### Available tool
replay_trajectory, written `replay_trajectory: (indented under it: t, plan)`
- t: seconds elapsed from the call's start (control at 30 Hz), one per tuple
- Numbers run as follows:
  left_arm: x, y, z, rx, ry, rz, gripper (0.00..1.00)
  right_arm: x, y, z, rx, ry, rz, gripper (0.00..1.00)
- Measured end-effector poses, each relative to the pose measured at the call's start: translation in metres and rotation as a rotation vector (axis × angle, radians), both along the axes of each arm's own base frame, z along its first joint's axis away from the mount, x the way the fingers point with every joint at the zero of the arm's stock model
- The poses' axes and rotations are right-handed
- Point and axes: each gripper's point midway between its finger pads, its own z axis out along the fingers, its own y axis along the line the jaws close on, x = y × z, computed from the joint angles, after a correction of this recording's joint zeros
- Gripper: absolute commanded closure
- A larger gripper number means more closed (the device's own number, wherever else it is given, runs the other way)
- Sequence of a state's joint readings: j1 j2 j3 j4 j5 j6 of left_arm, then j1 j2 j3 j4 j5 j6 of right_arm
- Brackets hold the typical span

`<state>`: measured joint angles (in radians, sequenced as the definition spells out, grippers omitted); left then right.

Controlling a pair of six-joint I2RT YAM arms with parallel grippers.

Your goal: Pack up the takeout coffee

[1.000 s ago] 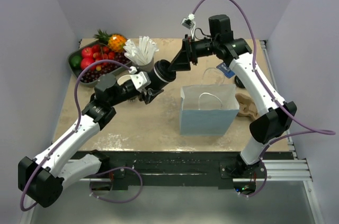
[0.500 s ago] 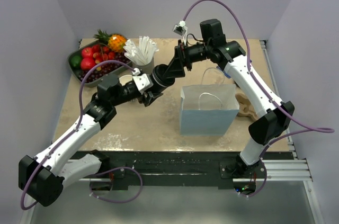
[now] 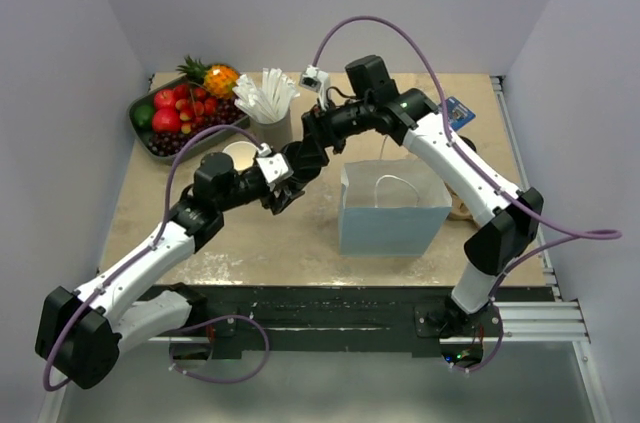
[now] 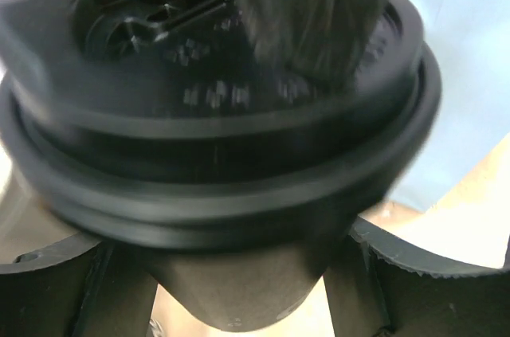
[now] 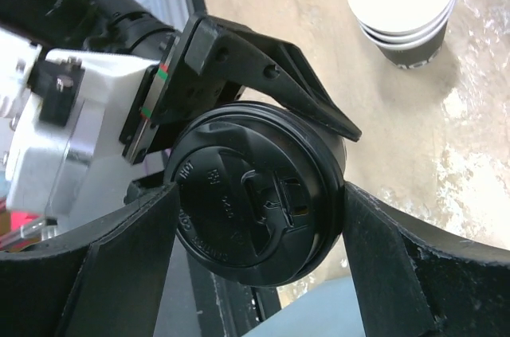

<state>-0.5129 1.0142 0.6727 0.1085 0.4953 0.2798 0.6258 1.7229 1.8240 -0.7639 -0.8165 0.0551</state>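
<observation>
The takeout coffee (image 5: 253, 203), a dark cup under a round black lid (image 4: 215, 114), hangs in the air left of the blue paper bag (image 3: 393, 205). My left gripper (image 4: 239, 277) is shut on the cup's brown body, one finger on each side. In the right wrist view my right gripper (image 5: 259, 193) faces the lid head-on, and both its fingers (image 5: 127, 257) are still closing on the lid's rim. From above, the two grippers meet at the cup (image 3: 300, 155), which is mostly hidden between them.
A stack of lidless cups (image 3: 242, 155) stands just behind the left wrist. A grey cup of white sticks (image 3: 268, 103) and a fruit tray (image 3: 175, 115) sit at the back left. A tan object (image 3: 462, 205) lies right of the bag.
My right arm has swung left and down to the cup held by the left gripper, and its fingers are closing in on the lid. The left arm has shifted slightly.
</observation>
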Motion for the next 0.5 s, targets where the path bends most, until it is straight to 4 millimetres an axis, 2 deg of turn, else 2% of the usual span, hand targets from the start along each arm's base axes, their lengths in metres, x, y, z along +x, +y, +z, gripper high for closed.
replay_trajectory:
  t: [0.27, 0.33, 0.5]
  plan:
    - [-0.016, 0.019, -0.06, 0.069, 0.135, 0.065, 0.2, -0.001, 0.024, -0.059, -0.131, 0.104, 0.001, 0.27]
    - [-0.023, 0.024, -0.071, 0.081, 0.154, 0.071, 0.17, -0.002, 0.029, -0.074, -0.159, 0.128, 0.002, 0.31]
    - [-0.032, 0.03, -0.085, 0.098, 0.165, 0.068, 0.15, -0.003, 0.036, -0.11, -0.225, 0.191, 0.007, 0.34]
